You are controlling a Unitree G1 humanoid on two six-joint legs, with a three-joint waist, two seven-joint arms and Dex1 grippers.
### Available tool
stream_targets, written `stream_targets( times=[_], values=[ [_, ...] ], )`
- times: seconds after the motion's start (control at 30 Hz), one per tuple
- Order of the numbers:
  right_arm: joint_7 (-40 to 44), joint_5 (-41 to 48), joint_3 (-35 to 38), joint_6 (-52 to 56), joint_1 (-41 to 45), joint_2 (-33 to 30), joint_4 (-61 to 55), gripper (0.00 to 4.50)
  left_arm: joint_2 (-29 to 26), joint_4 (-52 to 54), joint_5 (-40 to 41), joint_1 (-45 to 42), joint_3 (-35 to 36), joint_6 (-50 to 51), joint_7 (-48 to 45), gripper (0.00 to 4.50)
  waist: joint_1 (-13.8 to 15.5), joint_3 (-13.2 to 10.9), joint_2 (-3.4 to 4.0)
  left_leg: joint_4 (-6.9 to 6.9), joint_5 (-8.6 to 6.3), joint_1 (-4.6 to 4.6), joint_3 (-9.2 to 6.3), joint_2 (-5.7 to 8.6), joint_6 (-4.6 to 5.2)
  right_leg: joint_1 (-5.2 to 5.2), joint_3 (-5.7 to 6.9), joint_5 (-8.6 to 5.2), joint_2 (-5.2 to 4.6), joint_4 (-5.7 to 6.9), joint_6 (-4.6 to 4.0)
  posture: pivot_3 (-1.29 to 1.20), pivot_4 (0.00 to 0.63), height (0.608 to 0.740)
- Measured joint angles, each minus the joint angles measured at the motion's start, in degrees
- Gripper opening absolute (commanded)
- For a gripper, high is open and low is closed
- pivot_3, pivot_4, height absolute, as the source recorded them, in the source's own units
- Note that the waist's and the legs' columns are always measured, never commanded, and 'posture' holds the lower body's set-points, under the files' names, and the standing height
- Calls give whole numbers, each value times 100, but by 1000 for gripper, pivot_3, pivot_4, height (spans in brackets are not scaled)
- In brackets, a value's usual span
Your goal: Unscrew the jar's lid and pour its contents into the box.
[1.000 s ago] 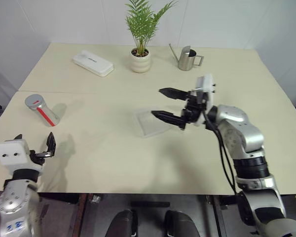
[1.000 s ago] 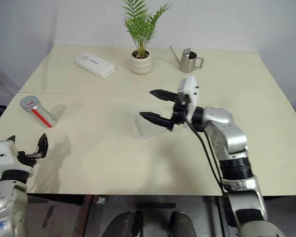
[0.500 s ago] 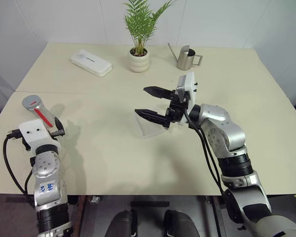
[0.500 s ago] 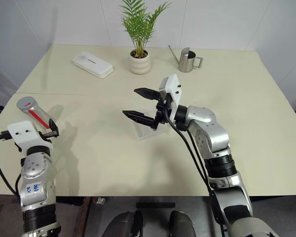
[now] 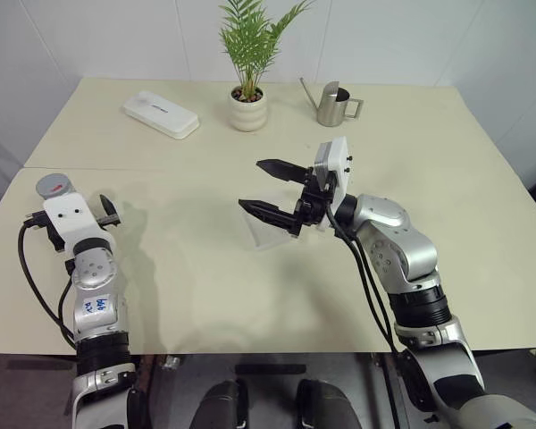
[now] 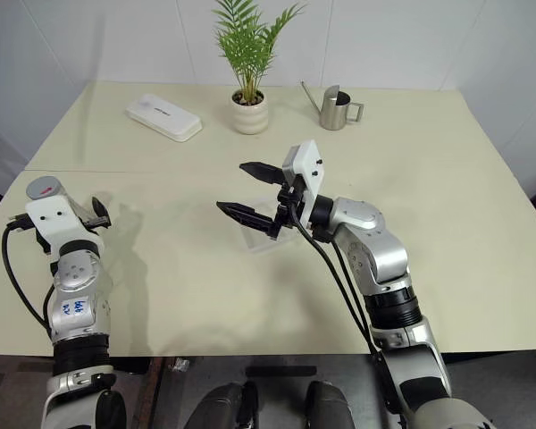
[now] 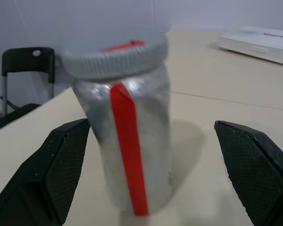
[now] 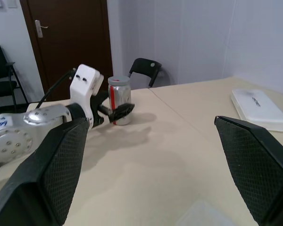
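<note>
The jar (image 7: 127, 146) stands upright at the table's far left, silvery with a red stripe down its side. Its grey lid (image 7: 115, 54) is screwed on and also peeks out behind my left wrist (image 5: 54, 187). My left gripper (image 7: 151, 127) is open, its fingers (image 7: 61, 169) level with the jar, which stands just beyond them and nearer one finger. My right gripper (image 5: 250, 186) is open and empty, pointing left above the box (image 5: 270, 228), a clear shallow tray mid-table. The contents are hidden inside the jar.
A flat white case (image 5: 160, 113), a potted palm (image 5: 248, 109) and a steel watering can (image 5: 332, 105) stand along the table's far side. The jar is close to the table's left edge, with a black chair (image 7: 23, 61) beyond it.
My left arm has reached forward, bringing its open fingers up to the jar. The right gripper has edged slightly left over the box. The camera view has shifted.
</note>
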State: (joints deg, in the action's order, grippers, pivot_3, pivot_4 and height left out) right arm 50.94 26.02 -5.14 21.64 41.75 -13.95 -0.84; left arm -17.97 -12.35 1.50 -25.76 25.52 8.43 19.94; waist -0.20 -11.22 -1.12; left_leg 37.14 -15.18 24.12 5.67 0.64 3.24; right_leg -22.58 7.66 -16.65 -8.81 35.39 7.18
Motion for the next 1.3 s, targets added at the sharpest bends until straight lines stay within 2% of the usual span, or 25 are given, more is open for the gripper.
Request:
stream_targets(
  times=[0.2, 0.3, 0.5, 0.53, 0.63, 0.8, 0.97, 1.1, 1.2, 1.3],
  values=[
    [-80, 0, 3, 66, -23, -49, -116, 4500, -334, -757, 22, -342, 55, -305, 51, 4488, 0, 1, -1, 1, 0, 0, 0, 0, -1, 0, -1, 0, 1, 1, 0, 0, 150, 740],
    [-131, 0, 6, 88, -79, -65, -128, 4500, -497, -1272, 73, -552, 79, -513, 19, 3888, 0, 1, -1, 1, 0, 0, 0, 0, 0, 0, -1, 0, 1, 2, 0, 0, 150, 740],
    [-180, 0, 11, 89, -119, -90, -141, 4500, -565, -1682, 259, -700, 100, -708, -114, 2072, -3, 1, -2, 0, -1, -1, -1, 0, -1, -1, 0, 0, 1, 4, 0, 0, 150, 740],
    [-188, 0, 13, 89, -139, -94, -146, 4500, -565, -1681, 284, -699, 99, -716, -146, 1927, -3, 1, -2, 0, -1, -1, -1, 0, -1, -1, 1, 0, 1, 4, 0, 0, 150, 740],
    [-226, 0, 26, 89, -207, -109, -179, 4500, -564, -1492, 352, -591, 20, -774, -451, 1928, -6, 1, -2, 0, -1, 0, -1, 0, -1, -1, 0, 0, 2, 3, 0, 0, 150, 740],
    [-337, -23, 46, 113, -245, -230, -299, 4500, -846, -468, 357, -69, -479, -554, -1407, 1928, -19, 1, -1, 0, -1, 0, 0, -2, -3, -3, -2, 0, 5, 3, 0, 0, 150, 740],
    [-430, 35, 138, 400, -270, -458, -571, 4500, -1176, 1011, 1542, 233, -700, 244, -3266, 1928, -8, 1, -1, 3, -4, 0, -2, -9, -9, -2, -6, -2, 5, -1, -3, 0, 150, 740],
    [-625, 46, -33, 1240, -52, -736, -1069, 4500, -1694, 2135, 2809, 438, -1134, 1490, -4850, 1928, -34, -1, 2, 5, -4, 0, 1, -15, -11, -1, -12, -4, 11, -8, -7, 0, 150, 740],
    [-866, -22, -239, 1657, 316, -662, -1232, 4500, -1866, 2419, 3263, 413, -1448, 2026, -5546, 1928, -71, -1, 2, 2, 4, -1, 4, -25, -24, 0, -13, -9, 22, -13, -16, 0, 150, 740],
    [-1081, -20, -359, 1924, 547, -431, -1255, 4500, -1882, 2492, 3330, 354, -1743, 2173, -5969, 1928, -123, -1, 2, -2, 12, -3, 2, -33, -36, 0, -10, -16, 33, -3, -29, 0, 150, 740]
  ],
)
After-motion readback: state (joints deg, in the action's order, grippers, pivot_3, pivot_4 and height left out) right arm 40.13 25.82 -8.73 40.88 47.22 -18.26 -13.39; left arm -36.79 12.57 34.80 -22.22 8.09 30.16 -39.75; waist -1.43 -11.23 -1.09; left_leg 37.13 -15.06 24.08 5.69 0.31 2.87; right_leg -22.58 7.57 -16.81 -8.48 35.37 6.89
